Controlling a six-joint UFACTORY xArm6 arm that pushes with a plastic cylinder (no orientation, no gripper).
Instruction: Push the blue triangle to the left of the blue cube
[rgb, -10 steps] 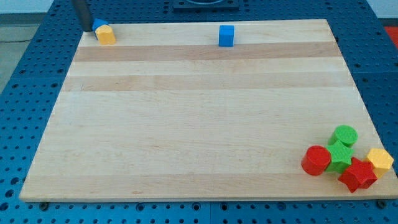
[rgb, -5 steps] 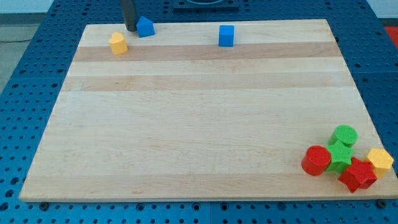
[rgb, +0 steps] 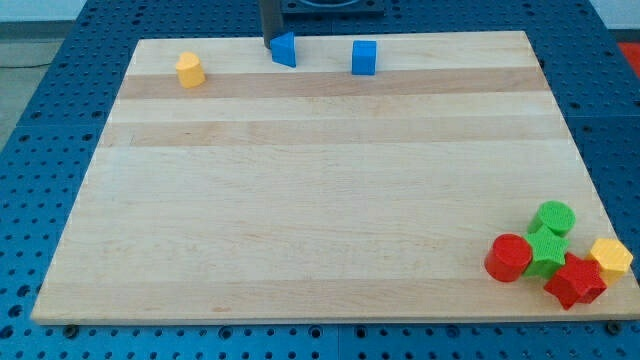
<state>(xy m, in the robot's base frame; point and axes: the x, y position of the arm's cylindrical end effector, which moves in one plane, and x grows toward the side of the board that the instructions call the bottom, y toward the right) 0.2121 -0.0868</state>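
The blue triangle lies near the board's top edge, left of the blue cube, with a gap of about two blocks' width between them. My tip is at the triangle's left side, touching it. The rod rises out of the view's top.
A yellow block sits at the top left of the wooden board. At the bottom right is a cluster: a red cylinder, a green star, a green cylinder, a red star and a yellow block.
My tip has moved right along the top edge, pushing the blue triangle away from the yellow block towards the blue cube. The yellow block shifted slightly down and right, then stayed.
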